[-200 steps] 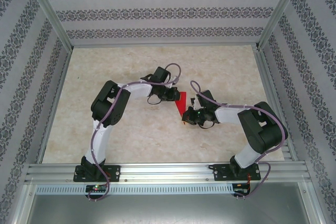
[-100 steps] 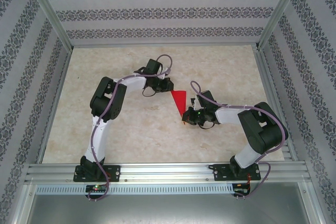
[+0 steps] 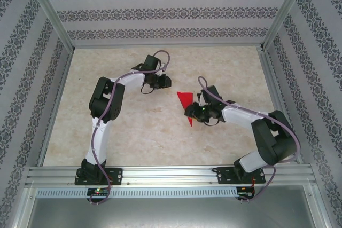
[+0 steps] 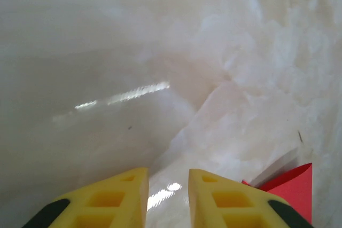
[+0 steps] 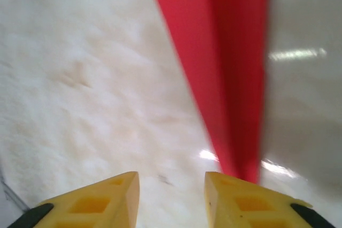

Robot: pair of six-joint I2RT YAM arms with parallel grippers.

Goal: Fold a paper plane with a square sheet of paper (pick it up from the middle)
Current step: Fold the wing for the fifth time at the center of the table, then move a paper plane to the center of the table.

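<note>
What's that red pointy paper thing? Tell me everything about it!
The bright red folded paper plane is thin and narrow, a dart wide at its far end and tapering to a sharp tip nearer the arms. A lengthwise crease splits it into lighter and darker bands. It lies on the pale marble-look table. The open right gripper hovers at its tip; contact is unclear. The left gripper is apart.

Robot test cell, lab-type rig, not a home. An aluminium extrusion frame [image 3: 171, 175] boxes in a marble-look tabletop [image 3: 133, 137]. Patterned wallpaper panels [image 3: 160, 12] form walls on three sides. The left arm [image 3: 103, 105] and right arm [image 3: 270, 134] are bolted at the frame's front rail, with purple cables running along them.
</note>
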